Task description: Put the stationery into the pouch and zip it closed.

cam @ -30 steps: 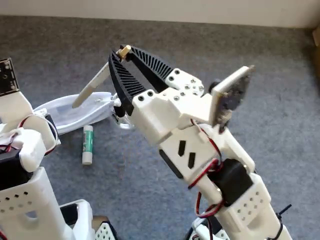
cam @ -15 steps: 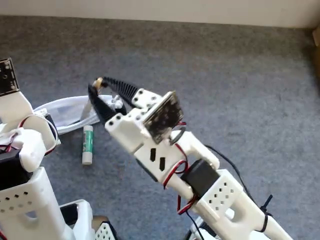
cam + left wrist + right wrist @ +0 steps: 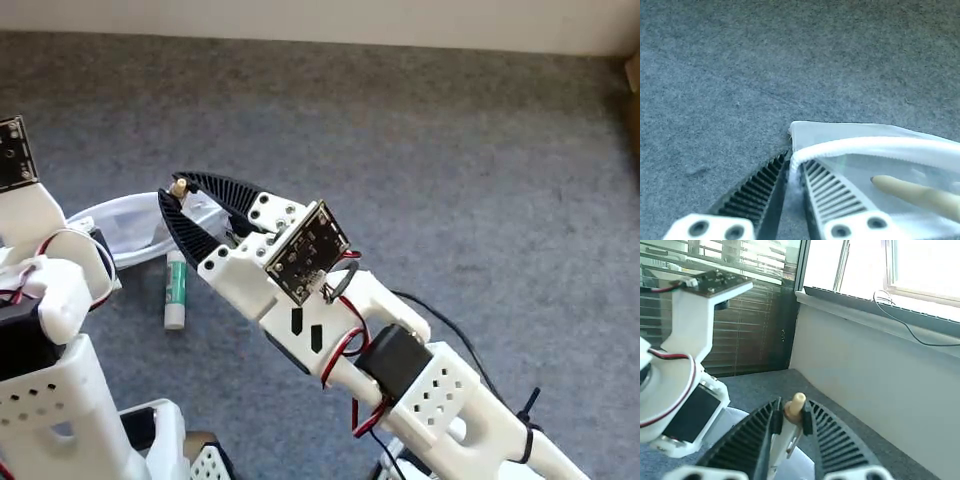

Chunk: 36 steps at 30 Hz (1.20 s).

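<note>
Beige pen (image 3: 795, 404), clamped by right gripper (image 3: 791, 412), slants tip-down into the pouch (image 3: 855, 131); left gripper (image 3: 794, 161) pinches its rim.

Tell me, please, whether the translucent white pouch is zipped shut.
Open: the left gripper pinches one rim of the translucent white pouch, and the beige pen pokes inside.

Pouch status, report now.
Left gripper shut on pouch rim. Right gripper shut on pen, tip inside pouch. Glue stick outside, on carpet.
</note>
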### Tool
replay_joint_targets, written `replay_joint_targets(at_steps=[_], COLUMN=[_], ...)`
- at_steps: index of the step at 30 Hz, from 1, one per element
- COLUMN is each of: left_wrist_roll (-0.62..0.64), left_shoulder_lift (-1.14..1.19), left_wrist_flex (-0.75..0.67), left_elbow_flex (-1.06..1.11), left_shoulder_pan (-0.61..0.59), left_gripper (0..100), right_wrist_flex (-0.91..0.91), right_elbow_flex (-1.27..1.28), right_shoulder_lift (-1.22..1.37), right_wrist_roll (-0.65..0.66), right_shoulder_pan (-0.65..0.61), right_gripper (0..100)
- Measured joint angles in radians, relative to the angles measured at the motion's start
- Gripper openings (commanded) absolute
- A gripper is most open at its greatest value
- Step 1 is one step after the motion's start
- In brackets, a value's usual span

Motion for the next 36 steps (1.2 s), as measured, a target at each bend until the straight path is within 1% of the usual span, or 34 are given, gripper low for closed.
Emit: replay_joint_targets(at_steps=[3, 7, 9, 13, 19, 24, 31, 36], left_wrist_roll=[0.0, 0.0, 0.0, 0.0, 0.0, 0.0, 0.0, 0.0], left_shoulder_lift=[0.0, 0.0, 0.0, 0.0, 0.0, 0.0, 0.0, 0.0], left_wrist_flex=[0.0, 0.0, 0.0, 0.0, 0.0, 0.0, 0.0, 0.0], left_elbow_flex=[0.0, 0.0, 0.0, 0.0, 0.0, 0.0, 0.0, 0.0], left_shoulder_pan=[0.0, 0.0, 0.0, 0.0, 0.0, 0.0, 0.0, 0.0], left_gripper=[1, 1, 1, 1, 1, 1, 1, 1], right_wrist_flex=[0.0, 0.052, 0.094, 0.166, 0.17, 0.193, 0.454, 0.615], right_elbow_flex=[0.0, 0.0, 0.0, 0.0, 0.0, 0.0, -0.026, -0.026], right_shoulder_lift=[0.0, -0.002, -0.002, -0.002, -0.002, -0.086, -0.222, -0.278], right_wrist_roll=[0.0, 0.0, -0.023, -0.074, -0.08, -0.08, -0.086, -0.086], right_shoulder_pan=[0.0, -0.012, -0.031, -0.034, -0.038, -0.038, -0.034, 0.018], right_gripper=[2.7, 12.8, 15.6, 15.6, 15.6, 15.6, 15.6, 15.6])
